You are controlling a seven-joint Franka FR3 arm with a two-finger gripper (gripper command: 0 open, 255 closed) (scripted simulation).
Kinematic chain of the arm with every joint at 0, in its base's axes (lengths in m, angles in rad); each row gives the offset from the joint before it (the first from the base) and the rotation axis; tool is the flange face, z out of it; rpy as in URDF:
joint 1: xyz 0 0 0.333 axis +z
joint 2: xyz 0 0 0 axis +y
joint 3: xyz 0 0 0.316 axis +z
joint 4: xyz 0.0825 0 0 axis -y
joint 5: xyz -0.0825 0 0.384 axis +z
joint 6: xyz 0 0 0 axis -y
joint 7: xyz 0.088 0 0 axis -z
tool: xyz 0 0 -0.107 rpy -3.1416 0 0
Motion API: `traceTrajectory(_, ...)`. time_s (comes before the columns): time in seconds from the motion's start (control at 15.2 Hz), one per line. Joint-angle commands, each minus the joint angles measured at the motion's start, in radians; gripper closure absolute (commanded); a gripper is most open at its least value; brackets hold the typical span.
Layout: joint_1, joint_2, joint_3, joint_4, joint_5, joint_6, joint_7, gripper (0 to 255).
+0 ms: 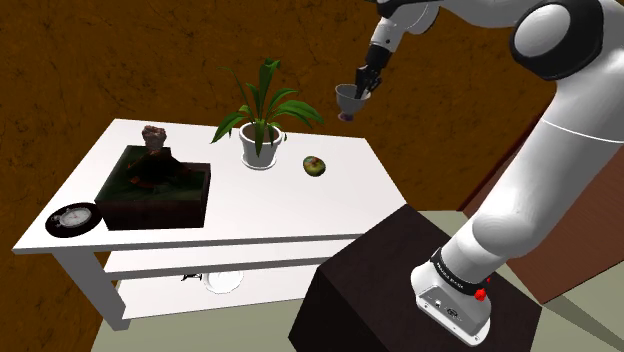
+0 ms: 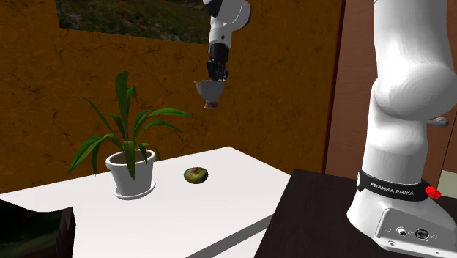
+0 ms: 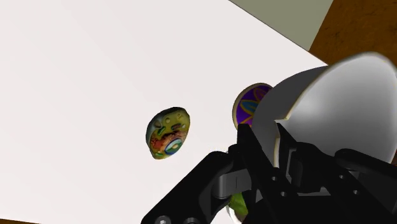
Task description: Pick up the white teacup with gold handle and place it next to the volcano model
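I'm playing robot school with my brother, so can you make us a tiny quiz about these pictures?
1. On the table, what stands between the volcano model and the small green egg-shaped thing? A) potted plant B) a book C) a bottle
2. True or false: the teacup rests on the table.
3. Fill in: the gripper is shut on the ____.
Key: 1 A; 2 false, it hangs in the air; 3 teacup.
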Motion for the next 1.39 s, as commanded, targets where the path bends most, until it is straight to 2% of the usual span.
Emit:
traceTrajectory(0.0, 0.029, -0.018, 0.021, -0.023, 0.001, 0.019, 0.047, 255)
traceTrajectory(0.66, 0.160, -0.076, 0.129, -0.104, 0.015, 0.111, 0.266, 255)
traceTrajectory(1.32, 0.282, -0.036, 0.236, -0.066, 0.033, 0.181, 0.479, 255)
